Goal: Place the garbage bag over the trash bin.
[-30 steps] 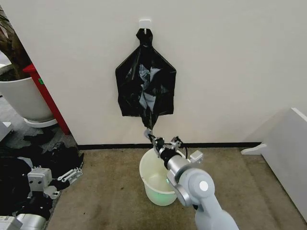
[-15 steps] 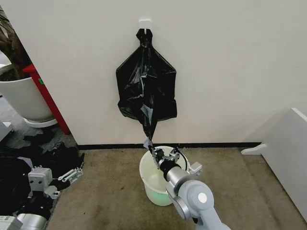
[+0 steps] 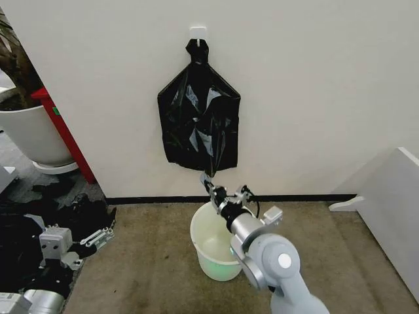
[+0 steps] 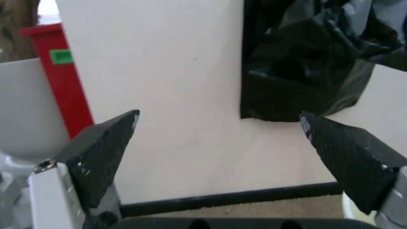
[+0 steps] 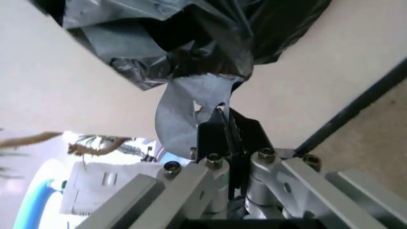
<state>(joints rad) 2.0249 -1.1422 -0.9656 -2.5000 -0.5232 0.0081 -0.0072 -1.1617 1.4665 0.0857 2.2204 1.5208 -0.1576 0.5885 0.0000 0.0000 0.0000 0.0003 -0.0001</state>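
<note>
A black bundle of bags (image 3: 198, 124) hangs from a hook on the wall. From its bottom a thin grey stretched tail of the garbage bag (image 3: 207, 178) sticks out, and my right gripper (image 3: 211, 188) is shut on it. The right wrist view shows that grey strip (image 5: 181, 114) pinched at the right gripper (image 5: 219, 118), under the crinkled bundle (image 5: 210, 33). Directly below the gripper stands the white trash bin (image 3: 208, 245) on the carpet, greenish near its base. My left gripper (image 4: 219, 138) is open and held low at the left (image 3: 98, 237), far from the bag.
A large white plant pot (image 3: 29, 134) and a red panel (image 3: 62, 134) stand at the left by the wall. Dark clutter (image 3: 39, 216) covers the floor at the left. A white board (image 3: 393, 203) leans at the right. Bare carpet surrounds the bin.
Half a second ago the bundle was pulled down into a long point. My right gripper has since risen toward the wall and the bundle hangs back in its flat shape.
</note>
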